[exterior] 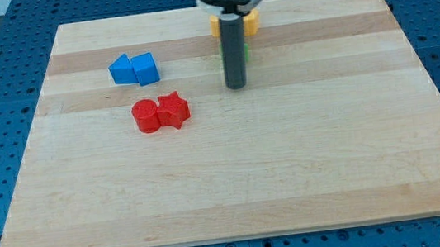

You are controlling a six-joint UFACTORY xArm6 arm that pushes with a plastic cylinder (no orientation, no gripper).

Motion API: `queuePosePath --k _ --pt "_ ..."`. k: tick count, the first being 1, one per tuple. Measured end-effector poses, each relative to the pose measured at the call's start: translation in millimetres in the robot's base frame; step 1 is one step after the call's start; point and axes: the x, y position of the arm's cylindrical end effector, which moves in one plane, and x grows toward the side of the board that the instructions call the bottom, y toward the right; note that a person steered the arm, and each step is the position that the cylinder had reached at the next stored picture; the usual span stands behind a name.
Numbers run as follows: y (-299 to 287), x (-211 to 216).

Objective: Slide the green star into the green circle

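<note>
The tip (pixel 237 85) rests on the wooden board (pixel 309 171), holding nothing, with a green block (pixel 244 54) (shape hidden) peeking out just behind the rod. I'd ease round first, then push the star gently and squarely.

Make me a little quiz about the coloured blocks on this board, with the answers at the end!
1. True or false: the red circle touches the red star.
2. Which blocks lie nearest the view's left: A) blue blocks, B) the yellow block, C) the red pair?
3. Fill in: a sliver of ____ shows just beside my tip.

Key: 1 true. 2 A. 3 green; the rod hides most of it, so its shape cannot be made out.
</note>
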Motion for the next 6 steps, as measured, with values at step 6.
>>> queuePosePath --k 6 --pt "-25.5 -72.2"
